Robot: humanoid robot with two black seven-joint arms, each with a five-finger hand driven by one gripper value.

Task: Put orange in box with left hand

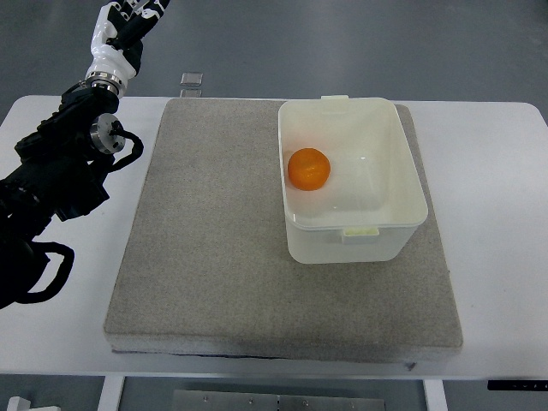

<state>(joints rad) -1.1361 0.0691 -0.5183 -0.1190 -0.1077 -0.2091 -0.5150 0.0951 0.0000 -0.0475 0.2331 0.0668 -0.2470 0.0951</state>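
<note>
Top view shows us the orange (308, 169) resting in the box (402, 184) on the desk (497, 154), our left hand (128, 21) raised clear, its grip unreadable.

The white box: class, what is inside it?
One orange lies inside the white box, near its left wall. The rest of the floor looks bare; the patch under the orange is covered.

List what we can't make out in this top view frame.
- Left hand: fingertips cut off by the top edge, so its finger pose is unreadable.
- Right arm: out of frame entirely.
- Small clear square object at the white table's far edge: too small to identify.
- Round orange fruit inside the white plastic box: its underside is hidden.
</note>
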